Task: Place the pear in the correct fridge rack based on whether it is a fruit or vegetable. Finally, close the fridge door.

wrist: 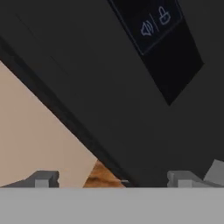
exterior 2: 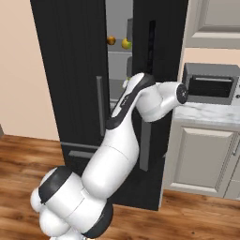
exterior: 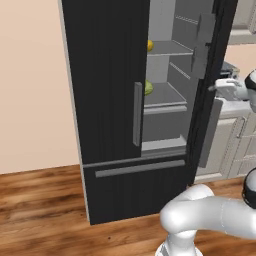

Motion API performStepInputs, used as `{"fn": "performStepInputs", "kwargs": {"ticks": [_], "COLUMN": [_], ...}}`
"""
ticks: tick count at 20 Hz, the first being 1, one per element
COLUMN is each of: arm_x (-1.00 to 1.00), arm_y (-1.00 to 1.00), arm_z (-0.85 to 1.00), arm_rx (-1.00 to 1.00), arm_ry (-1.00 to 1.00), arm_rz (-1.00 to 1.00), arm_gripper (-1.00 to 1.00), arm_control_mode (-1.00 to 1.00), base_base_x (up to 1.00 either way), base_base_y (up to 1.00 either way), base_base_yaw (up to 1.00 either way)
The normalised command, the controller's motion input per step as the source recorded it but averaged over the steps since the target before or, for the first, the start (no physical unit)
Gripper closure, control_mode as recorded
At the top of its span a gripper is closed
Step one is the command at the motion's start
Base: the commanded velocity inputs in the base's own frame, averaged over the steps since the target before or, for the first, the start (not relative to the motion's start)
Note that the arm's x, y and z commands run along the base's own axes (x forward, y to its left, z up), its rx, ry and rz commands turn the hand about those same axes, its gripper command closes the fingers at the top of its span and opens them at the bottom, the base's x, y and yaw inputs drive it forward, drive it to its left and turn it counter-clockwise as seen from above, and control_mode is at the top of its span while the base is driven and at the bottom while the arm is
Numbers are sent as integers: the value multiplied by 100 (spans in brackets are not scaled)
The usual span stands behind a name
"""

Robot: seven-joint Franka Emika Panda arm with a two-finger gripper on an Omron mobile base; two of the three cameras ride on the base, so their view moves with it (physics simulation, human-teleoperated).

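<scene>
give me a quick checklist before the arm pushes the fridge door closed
1. Pear on a fridge rack: ok, it sits on the upper shelf beside the orange-brown fruit.
2. Gripper empty: ok, fingertips apart with nothing between them.
3. Gripper facing the door: ok, the hand view looks at the black door face up close.
4. Fingers touching the door: cannot tell.
5. Door state: not ok, the right door is open, shelves visible through the gap.
6. Doorway free of the arm: ok, the arm lies outside the door.
</scene>
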Motion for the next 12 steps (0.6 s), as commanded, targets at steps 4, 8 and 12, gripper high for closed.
{"fn": "performStepInputs", "kwargs": {"ticks": [4, 8, 12], "arm_x": [42, -38, -6], "arm_y": [16, -56, -75], "arm_z": [32, 70, 60], "arm_rx": [4, 14, 13], "arm_ry": [-3, 0, -1], "arm_rz": [0, 0, -5], "arm_gripper": [-100, -100, -100], "arm_control_mode": [-100, -100, -100], "base_base_x": [0, 0, 0], "base_base_y": [0, 0, 0], "base_base_yaw": [0, 0, 0]}}
